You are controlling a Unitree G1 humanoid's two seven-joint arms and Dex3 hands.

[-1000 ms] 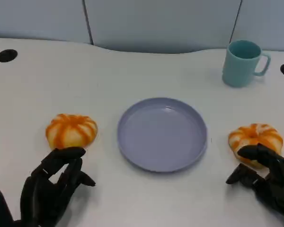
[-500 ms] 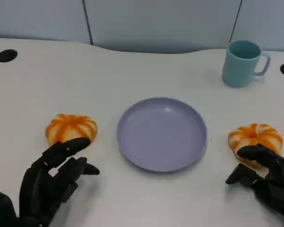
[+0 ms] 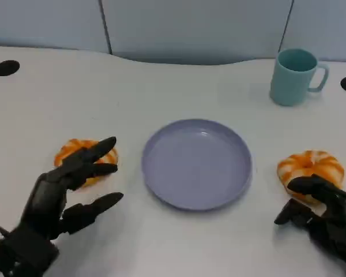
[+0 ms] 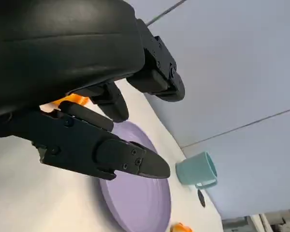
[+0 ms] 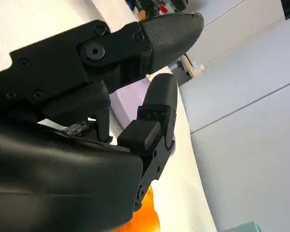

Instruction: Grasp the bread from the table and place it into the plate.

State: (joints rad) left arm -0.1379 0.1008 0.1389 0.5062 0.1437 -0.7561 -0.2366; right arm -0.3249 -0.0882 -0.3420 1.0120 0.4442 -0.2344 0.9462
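Left of the plate (image 3: 197,163), round bread (image 3: 75,151) lying flat, left robot hand (image 3: 60,193) spread wide above it

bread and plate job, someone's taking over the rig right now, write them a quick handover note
Left robot hand: open, fingers spread over the left bread, holding nothing.
Right robot hand: open, fingers just at the near edge of the right bread; I can't tell whether they touch it.
Plate: in the middle of the table between the two breads, nothing in it.
Teal mug: far right, not part of the job.
Done: both hands positioned at a bread.
Left: grasp, lift and carry each bread into the plate.
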